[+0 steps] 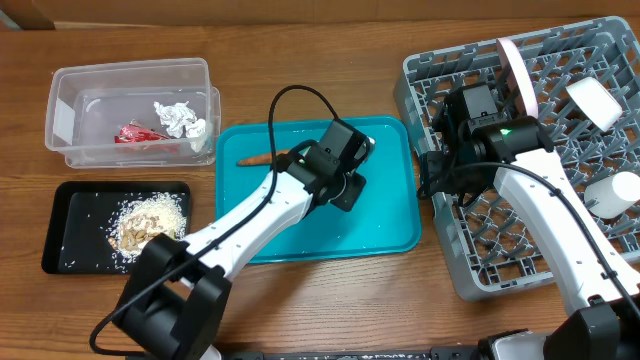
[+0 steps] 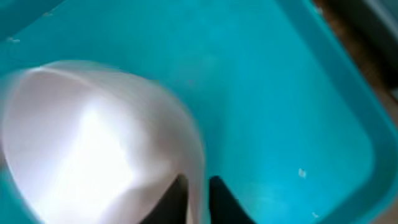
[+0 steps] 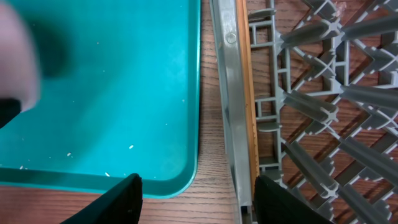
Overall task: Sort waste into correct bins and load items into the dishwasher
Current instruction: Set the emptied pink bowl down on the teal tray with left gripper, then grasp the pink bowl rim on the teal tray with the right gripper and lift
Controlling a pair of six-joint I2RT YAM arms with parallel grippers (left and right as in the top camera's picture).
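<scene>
My left gripper (image 1: 347, 182) is low over the teal tray (image 1: 385, 225). In the left wrist view its fingers (image 2: 198, 190) pinch the rim of a small white bowl (image 2: 93, 130), one inside and one outside the wall. From overhead the bowl is almost hidden under that gripper. My right gripper (image 1: 432, 178) stands open and empty (image 3: 199, 193) over the wood strip between the teal tray (image 3: 112, 81) and the grey dish rack (image 3: 233, 93). The clear tub (image 1: 70, 85) holds white tissue (image 1: 178, 117) and a red wrapper (image 1: 135, 133). Beige scraps (image 1: 148, 222) lie in the black tray (image 1: 65, 235).
A thin orange-brown piece (image 1: 262, 157) lies at the teal tray's left edge. The rack (image 1: 450, 265) holds an upright white plate (image 1: 516, 75) and two other white dishes (image 1: 594, 100) (image 1: 612, 194). Small crumbs dot the teal tray.
</scene>
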